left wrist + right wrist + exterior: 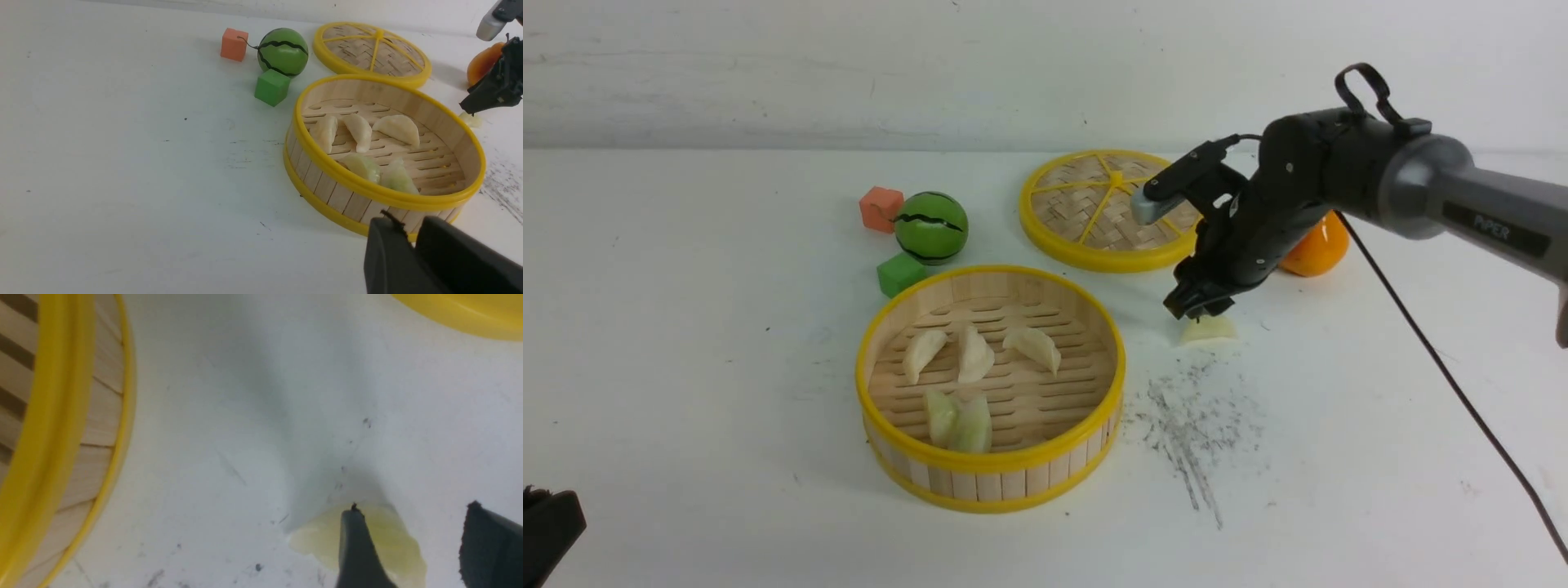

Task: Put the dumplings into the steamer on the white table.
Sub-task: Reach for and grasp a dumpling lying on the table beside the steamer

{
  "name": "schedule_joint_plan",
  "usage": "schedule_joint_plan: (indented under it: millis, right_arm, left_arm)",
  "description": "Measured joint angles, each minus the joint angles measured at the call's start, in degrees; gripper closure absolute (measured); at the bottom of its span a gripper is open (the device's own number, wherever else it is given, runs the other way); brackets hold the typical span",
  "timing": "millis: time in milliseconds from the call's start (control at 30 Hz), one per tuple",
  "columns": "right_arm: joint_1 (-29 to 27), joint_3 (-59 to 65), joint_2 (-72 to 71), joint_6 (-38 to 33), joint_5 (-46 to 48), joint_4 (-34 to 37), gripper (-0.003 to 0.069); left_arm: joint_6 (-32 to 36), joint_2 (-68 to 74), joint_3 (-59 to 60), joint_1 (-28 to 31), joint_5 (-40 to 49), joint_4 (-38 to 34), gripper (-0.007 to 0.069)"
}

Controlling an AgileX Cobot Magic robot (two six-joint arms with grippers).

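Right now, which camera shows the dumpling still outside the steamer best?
The front view: the loose dumpling lies on the table just under the right end effector. The right wrist view is closer but blurred, a finger across it. The left wrist view shows only a pale speck.

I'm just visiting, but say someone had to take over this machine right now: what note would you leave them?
Right hand: open, down over the sixth dumpling, not gripping it.
Left hand: looks closed, empty, well away from the steamer.
Done: five dumplings lie in the steamer.
Left: grasp the sixth, on the white table beside the steamer, and drop it in.
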Motion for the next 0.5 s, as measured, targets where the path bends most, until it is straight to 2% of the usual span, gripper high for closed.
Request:
schedule_joint_plan:
  millis: [100, 200, 333, 500]
  right_arm:
    - [-0.11, 0.0, 1.02, 0.61, -1.62, -0.25, 0.031]
    - [-0.23, 0.0, 1.59, 4.13, -1.11, 0.58, 0.031]
    - [-0.34, -0.37, 1.59, 10.7, 4.63, 2.39, 0.031]
    - [-0.68, -2.71, 1.59, 12.73, 12.62, 4.52, 0.031]
  left_arm:
    - [0.0, 0.0, 0.0, 0.0, 0.0, 0.02, 0.0524]
    - [0.0, 0.0, 0.0, 0.0, 0.05, 0.34, 0.0523]
    - [0.0, 0.0, 0.0, 0.0, 0.05, 1.11, 0.0523]
    - [0.0, 0.0, 0.0, 0.0, 0.11, 1.3, 0.0523]
